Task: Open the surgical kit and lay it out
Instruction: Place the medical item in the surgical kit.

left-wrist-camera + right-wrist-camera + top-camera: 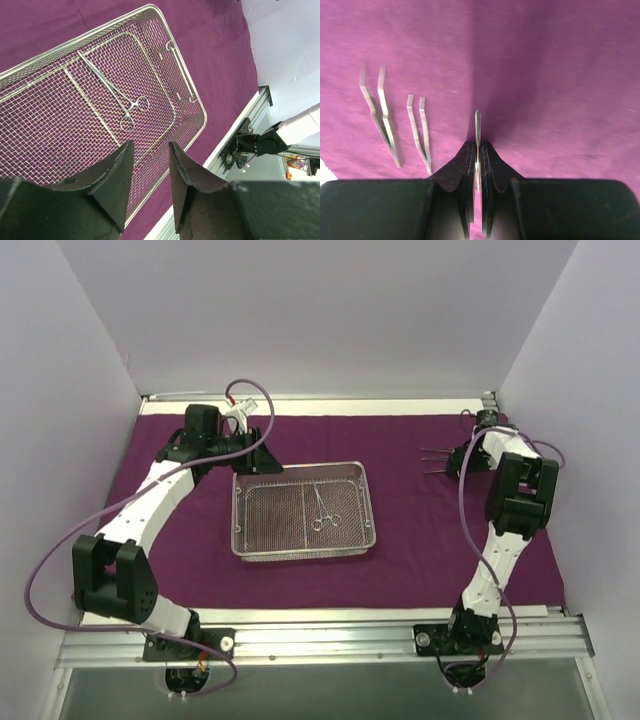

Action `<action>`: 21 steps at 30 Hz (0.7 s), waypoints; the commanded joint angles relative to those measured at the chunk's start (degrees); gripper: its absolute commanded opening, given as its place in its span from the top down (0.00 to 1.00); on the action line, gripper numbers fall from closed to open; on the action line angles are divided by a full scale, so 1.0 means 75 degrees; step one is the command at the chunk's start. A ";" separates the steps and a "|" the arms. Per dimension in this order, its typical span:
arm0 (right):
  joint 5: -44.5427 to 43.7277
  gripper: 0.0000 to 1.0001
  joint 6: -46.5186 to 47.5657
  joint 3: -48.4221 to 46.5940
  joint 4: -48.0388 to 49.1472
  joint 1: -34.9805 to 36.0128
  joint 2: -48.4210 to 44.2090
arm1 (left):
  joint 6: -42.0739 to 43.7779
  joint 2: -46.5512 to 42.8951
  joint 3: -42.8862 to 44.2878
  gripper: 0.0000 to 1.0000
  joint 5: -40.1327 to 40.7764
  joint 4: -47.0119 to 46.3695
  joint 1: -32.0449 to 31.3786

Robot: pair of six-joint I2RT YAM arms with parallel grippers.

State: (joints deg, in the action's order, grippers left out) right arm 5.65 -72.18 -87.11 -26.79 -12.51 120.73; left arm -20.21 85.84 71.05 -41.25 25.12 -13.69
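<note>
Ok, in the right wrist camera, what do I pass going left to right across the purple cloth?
Larger bent tweezers → smaller tweezers → thin metal instrument clamped in the right fingers.

Bare cloth point(420, 540) between the mesh tray point(236, 520) and the tweezers point(390, 137) gives free passage; tray walls ring the forceps point(322, 510).

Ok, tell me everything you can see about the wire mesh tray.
The wire-mesh tray is rectangular, shiny silver metal, with low walls, a rounded rim and wire bars crossing its floor. It lies flat on the purple cloth, slightly left of centre. One ring-handled forceps lies inside, right of the middle bar.
</note>
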 commanded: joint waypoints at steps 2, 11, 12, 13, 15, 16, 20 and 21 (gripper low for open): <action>0.0043 1.00 -0.0231 -0.0514 0.0056 0.0004 0.0192 | 0.0175 -0.0008 0.0172 0.57 -0.0159 -0.0045 0.0056; 0.0008 1.00 -0.0243 -0.0819 -0.0073 0.0004 0.0497 | 0.0163 0.0156 0.0242 0.57 -0.0136 -0.0045 0.0068; 0.0008 1.00 -0.0254 -0.0796 -0.0085 0.0016 0.0497 | 0.0163 0.0179 0.0242 0.57 -0.0148 -0.0057 0.0068; 0.0020 1.00 -0.0243 -0.0772 -0.0085 0.0004 0.0474 | 0.0163 0.0179 0.0254 0.57 -0.0148 -0.0057 0.0080; 0.0020 1.00 -0.0266 -0.0690 -0.0061 0.0016 0.0450 | 0.0163 0.0226 0.0254 0.57 -0.0159 -0.0045 0.0080; 0.0020 1.00 -0.0266 -0.0678 -0.0073 0.0016 0.0427 | 0.0163 0.0226 0.0254 0.57 -0.0159 -0.0045 0.0091; 0.0067 1.00 -0.0348 -0.0561 -0.0085 0.0016 0.0391 | 0.0163 0.0273 0.0277 0.57 -0.0183 -0.0057 0.0091; 0.0055 1.00 -0.0360 -0.0538 -0.0131 0.0016 0.0391 | 0.0163 0.0285 0.0277 0.57 -0.0195 -0.0045 0.0091</action>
State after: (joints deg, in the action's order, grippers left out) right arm 6.48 -73.60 -91.39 -25.06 -12.49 123.66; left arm -20.23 87.70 71.07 -41.39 25.15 -13.39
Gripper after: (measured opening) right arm 0.049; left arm 0.429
